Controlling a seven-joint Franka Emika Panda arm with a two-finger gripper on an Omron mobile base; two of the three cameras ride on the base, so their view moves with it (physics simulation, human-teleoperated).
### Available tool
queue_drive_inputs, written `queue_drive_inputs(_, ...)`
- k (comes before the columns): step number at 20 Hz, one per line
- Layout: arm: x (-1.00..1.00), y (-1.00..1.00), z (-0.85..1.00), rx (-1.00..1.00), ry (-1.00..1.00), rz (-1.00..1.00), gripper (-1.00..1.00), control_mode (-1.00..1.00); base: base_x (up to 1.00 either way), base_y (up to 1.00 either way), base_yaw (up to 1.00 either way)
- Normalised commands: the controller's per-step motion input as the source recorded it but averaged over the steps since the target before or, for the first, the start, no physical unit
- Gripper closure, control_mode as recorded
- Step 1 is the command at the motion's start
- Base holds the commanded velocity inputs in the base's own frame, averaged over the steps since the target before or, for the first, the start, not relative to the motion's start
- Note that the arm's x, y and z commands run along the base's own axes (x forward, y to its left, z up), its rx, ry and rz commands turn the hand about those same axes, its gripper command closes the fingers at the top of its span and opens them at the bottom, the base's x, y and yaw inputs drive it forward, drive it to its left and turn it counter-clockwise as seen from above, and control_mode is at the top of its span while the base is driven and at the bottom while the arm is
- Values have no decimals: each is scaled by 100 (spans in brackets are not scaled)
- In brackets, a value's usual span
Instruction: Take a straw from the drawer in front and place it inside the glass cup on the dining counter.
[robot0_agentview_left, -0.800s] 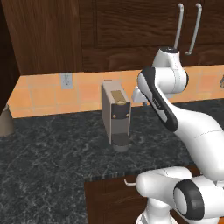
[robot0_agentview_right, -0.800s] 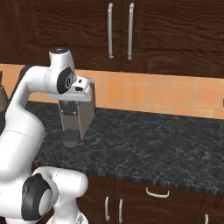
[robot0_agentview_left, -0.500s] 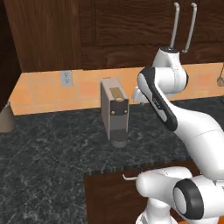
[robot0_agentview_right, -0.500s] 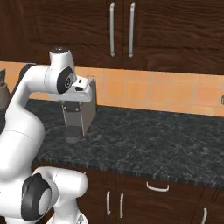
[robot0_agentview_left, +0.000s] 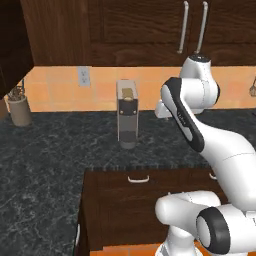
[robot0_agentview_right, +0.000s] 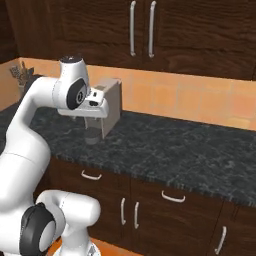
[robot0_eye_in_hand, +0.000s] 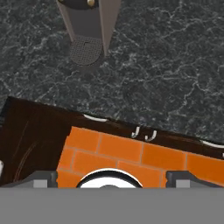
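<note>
Hand view looks down: gripper (robot0_eye_in_hand: 112, 177) at bottom edge, spread wide, holding nothing; drawer (robot0_eye_in_hand: 65, 120) shut mid-frame, coffee machine (robot0_eye_in_hand: 89, 26) up top.

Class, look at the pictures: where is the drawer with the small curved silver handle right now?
In the left base view, the drawer sits shut just under the black counter, below the coffee machine and left of the robot's white arm.

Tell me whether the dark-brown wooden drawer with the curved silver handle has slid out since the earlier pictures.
No. The drawer still sits closed under the black speckled counter edge; only the camera shifted.
</note>
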Motion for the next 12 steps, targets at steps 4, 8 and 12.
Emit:
queue_drive_inputs(4, 0, 0, 0, 0, 0, 0, -100, 100, 0, -72, 61)
queue_drive_inputs(8, 0, 0, 0, 0, 0, 0, -100, 100, 0, -69, 64)
queue_drive_inputs(12, 0, 0, 0, 0, 0, 0, -100, 100, 0, -76, 58)
